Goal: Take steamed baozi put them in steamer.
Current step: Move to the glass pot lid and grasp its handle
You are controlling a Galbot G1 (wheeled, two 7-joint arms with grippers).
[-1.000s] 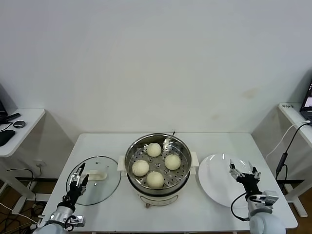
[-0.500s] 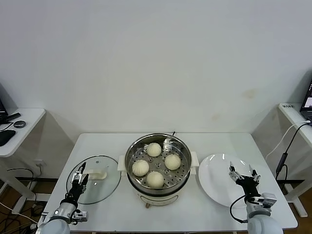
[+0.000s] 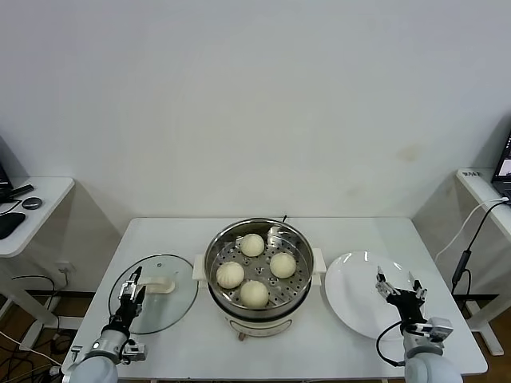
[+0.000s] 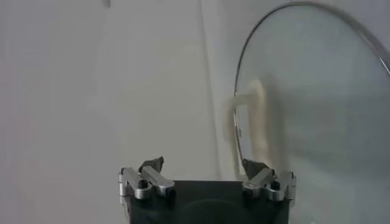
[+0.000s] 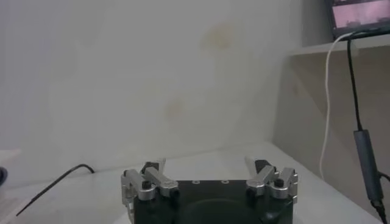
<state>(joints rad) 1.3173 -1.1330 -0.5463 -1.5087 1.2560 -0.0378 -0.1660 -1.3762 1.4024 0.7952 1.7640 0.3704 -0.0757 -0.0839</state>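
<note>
The steamer point(image 3: 299, 249), a shiny steel pot with a perforated tray, stands mid-table. Several pale round steamed baozi lie on its tray, among them one at the back point(image 3: 252, 245), one on the right point(image 3: 283, 264) and one at the front point(image 3: 254, 294). My left gripper point(image 3: 130, 289) point(image 4: 203, 164) is open and empty, low over the near left edge of the glass lid point(image 3: 160, 307) point(image 4: 317, 91). To the steamer's right, my right gripper point(image 3: 399, 289) point(image 5: 206, 165) is open with nothing in it, above the white plate point(image 3: 351, 299), which holds nothing.
The lid lies flat to the left of the steamer, its white handle point(image 3: 161, 285) point(image 4: 259, 119) upward. A side table point(image 3: 36, 207) with dark items stands at the left. At the right is another side table point(image 3: 479, 179) with a hanging cable point(image 3: 471, 239).
Both arms have sunk slightly toward the table's near edge. The baozi, lid and plate have not moved.
</note>
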